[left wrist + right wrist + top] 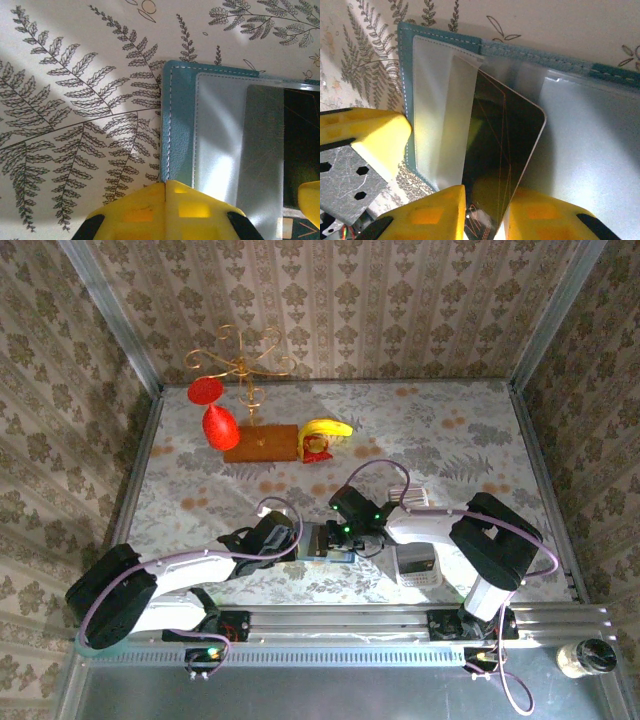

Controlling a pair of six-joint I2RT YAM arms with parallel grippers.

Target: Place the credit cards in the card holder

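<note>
The teal card holder (326, 544) (177, 125) (406, 60) lies open on the fern-print cloth between both grippers. My left gripper (298, 543) (165, 183) is shut, its closed tips resting against the holder's left edge; its yellow fingers (370, 132) also show in the right wrist view. My right gripper (346, 532) (485, 202) is partly open around a dark, glossy credit card (502, 145) (300, 150). The card's far end sits partly under the holder's clear plastic sleeve (440, 100), and the card is tilted up toward my fingers.
A white tray (416, 565) lies just right of the holder, under my right arm. At the back left stand a gold wire stand (245, 360), red objects (218, 426), a wooden block (262, 443) and a banana (328, 428). A jar (586, 657) sits off the table's near right corner.
</note>
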